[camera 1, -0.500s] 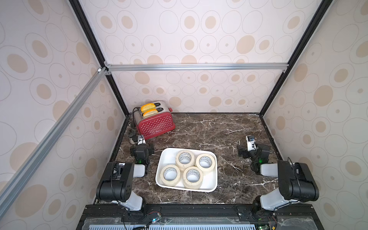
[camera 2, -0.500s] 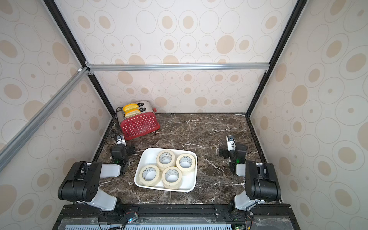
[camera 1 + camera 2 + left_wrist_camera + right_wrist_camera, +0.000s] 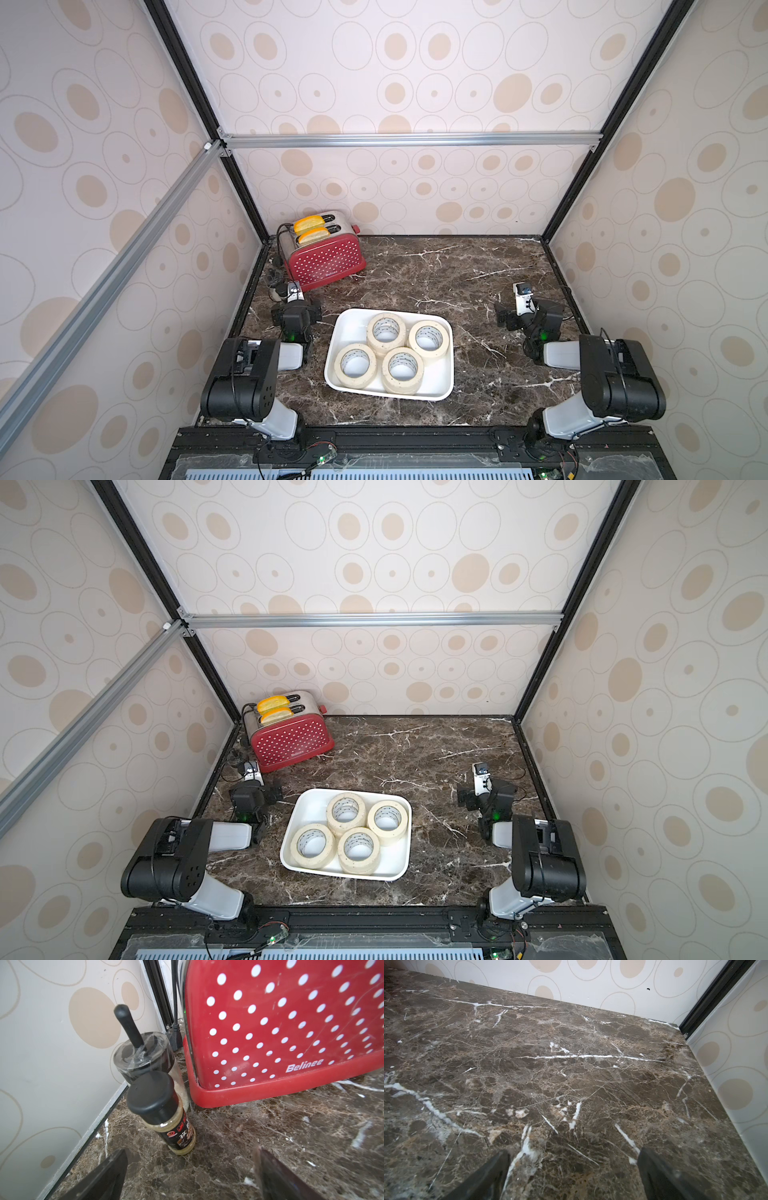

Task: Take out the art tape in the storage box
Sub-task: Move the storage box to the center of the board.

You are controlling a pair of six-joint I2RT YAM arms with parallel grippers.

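Note:
The storage box [image 3: 348, 329] [image 3: 311, 809], a shallow white tray, lies at the front middle of the marble table in both top views. Several cream art tape rolls [image 3: 387, 318] [image 3: 345, 798] lie flat in it, close together. My left gripper [image 3: 296, 311] [image 3: 254, 792] hovers low to the left of the box, pointing at the toaster. In the left wrist view it [image 3: 190, 1159] is open and holds nothing. My right gripper [image 3: 519, 320] [image 3: 482, 798] sits to the right of the box. Over bare marble in the right wrist view, it [image 3: 574, 1154] is open too.
A red white-dotted toaster [image 3: 328, 262] [image 3: 280, 1032] with two bread slices stands at the back left. A spice bottle [image 3: 164, 1113] and a black-lidded jar [image 3: 145, 1057] stand between it and the left wall, just ahead of my left gripper. Patterned walls close three sides.

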